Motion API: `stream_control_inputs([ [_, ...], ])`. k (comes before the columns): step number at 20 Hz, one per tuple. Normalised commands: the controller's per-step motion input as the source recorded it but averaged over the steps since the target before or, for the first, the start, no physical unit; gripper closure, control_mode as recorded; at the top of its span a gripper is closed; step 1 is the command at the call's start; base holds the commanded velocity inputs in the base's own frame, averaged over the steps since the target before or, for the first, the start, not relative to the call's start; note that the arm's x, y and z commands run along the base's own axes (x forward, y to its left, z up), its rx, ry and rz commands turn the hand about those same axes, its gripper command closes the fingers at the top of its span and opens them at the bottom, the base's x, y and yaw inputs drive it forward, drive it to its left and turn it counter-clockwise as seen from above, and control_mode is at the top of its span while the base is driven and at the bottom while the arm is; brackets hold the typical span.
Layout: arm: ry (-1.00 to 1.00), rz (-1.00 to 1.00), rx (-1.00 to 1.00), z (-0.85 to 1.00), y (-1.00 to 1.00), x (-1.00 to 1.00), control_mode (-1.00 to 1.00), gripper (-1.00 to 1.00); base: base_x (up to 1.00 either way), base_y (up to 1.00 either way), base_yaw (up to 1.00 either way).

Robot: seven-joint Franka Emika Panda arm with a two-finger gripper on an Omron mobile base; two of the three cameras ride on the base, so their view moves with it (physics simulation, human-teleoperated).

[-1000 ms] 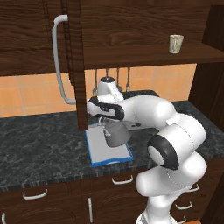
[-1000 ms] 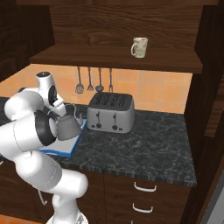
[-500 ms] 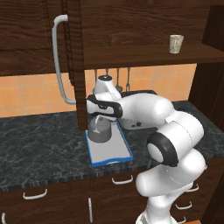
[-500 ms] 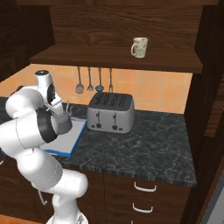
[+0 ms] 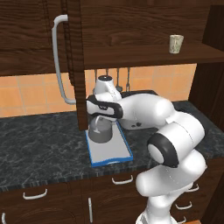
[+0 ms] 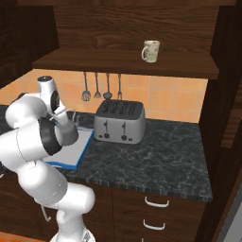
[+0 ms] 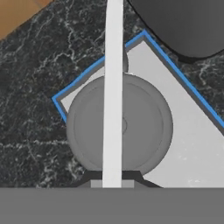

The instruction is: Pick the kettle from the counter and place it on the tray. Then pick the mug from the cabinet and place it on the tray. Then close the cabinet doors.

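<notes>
**Kettle lowered onto the tray, gripper clamped on its handle**

The white robot arm [image 5: 144, 111] has swung the load back toward the wall and down since a second ago: earlier the kettle hung above the near part of the tray, and half a second ago it was already lower and further back. Now the small squat dark-grey metal kettle [image 5: 100, 133] sits at the far end of the flat light-grey tray with the raised blue rim [image 5: 114, 156], seemingly resting on it, though contact is hard to confirm from the base views. In the hand view the kettle [image 7: 119, 126] lies near the tray's corner at 9 o'clock, jutting out over the blue rim [image 7: 168, 57].

The gripper [image 7: 112, 183] is nearly closed on the thin arched light wire handle [image 7: 113, 87], which runs straight up the middle of the hand view from 6 to 12 o'clock. Its jaws have tightened slightly over the last second.

I judge the first step almost finished; release and withdrawal remain.

Nothing else differs. The long dark marbled stone counter [image 5: 39, 144] carries the tray as before, the silver four-slot toaster [image 6: 119, 122] stands at 3 o'clock of the tray in the right base view, and the small cream speckled mug [image 6: 151, 51] waits on the shelf of the dark brown wood wall cabinet [image 6: 127, 64], whose tall door with the white bar handle [image 5: 59, 61] hangs open.
</notes>
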Motion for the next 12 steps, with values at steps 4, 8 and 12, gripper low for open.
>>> stream_control_inputs([
  [4,0.0,-0.2,0.0,0.0,-0.01,0.0,-1.0,1.0,0.0,0.0,0.0],
  [8,0.0,-0.17,0.0,-0.03,-0.04,0.0,-1.0,1.0,0.0,0.0,0.0],
  [12,0.0,-0.15,0.0,0.0,-0.01,0.0,-1.0,1.0,0.0,0.0,0.0],
])
